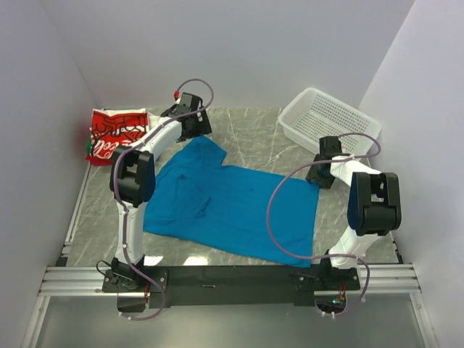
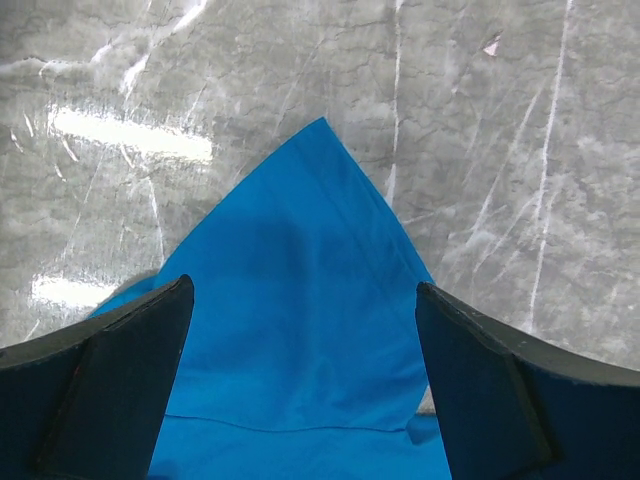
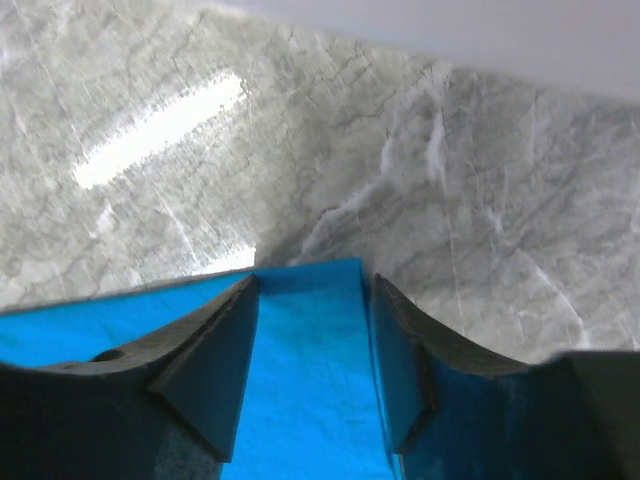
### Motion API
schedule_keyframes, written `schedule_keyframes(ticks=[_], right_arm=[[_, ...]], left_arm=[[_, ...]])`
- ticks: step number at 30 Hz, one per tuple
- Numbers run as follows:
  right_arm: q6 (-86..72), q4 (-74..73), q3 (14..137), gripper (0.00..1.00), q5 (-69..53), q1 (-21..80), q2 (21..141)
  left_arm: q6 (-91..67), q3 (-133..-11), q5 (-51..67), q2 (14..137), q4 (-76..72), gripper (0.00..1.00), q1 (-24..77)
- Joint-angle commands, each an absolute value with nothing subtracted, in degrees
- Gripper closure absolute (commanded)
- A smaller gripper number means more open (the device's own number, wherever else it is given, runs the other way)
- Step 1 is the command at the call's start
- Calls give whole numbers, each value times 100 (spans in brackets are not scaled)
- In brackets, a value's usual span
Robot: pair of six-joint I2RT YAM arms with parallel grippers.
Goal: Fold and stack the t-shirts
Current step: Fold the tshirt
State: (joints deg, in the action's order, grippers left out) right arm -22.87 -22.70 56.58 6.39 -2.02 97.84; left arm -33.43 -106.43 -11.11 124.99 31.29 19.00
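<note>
1 red-and-white shirt [image 1: 116, 130] lies folded; the blue shirt [image 1: 232, 206] is spread flat, unfolded. Left gripper [image 2: 303, 290] gapes wide over its far tip; right gripper [image 3: 315, 285], narrower, straddles a corner unclamped.

Lab test cell: white booth walls [image 1: 239, 43], marble-look table [image 1: 254, 125], alu mounting rail [image 1: 72, 280].
</note>
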Motion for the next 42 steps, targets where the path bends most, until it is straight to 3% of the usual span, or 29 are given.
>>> schedule_keyframes(ticks=[1, 15, 18, 32, 42], right_arm=[[-2276, -1978, 5783, 46, 694, -220, 9949], [-2312, -2162, 5502, 81, 475, -176, 9704], [-2294, -2180, 5353, 85, 448, -115, 9589], [-2259, -2267, 5212, 86, 246, 141, 9448], [-2250, -2285, 5361, 86, 114, 176, 9589]], left_arm=[[-3225, -11004, -985, 12436, 3137, 1, 1916], [-3506, -11829, -1090, 13296, 3339, 3, 1907], [-3577, -11988, -1151, 13560, 3349, 4, 1907], [-3516, -12647, -1811, 14106, 3322, 9, 1890], [-3559, -12718, -1626, 14361, 3384, 24, 1854]])
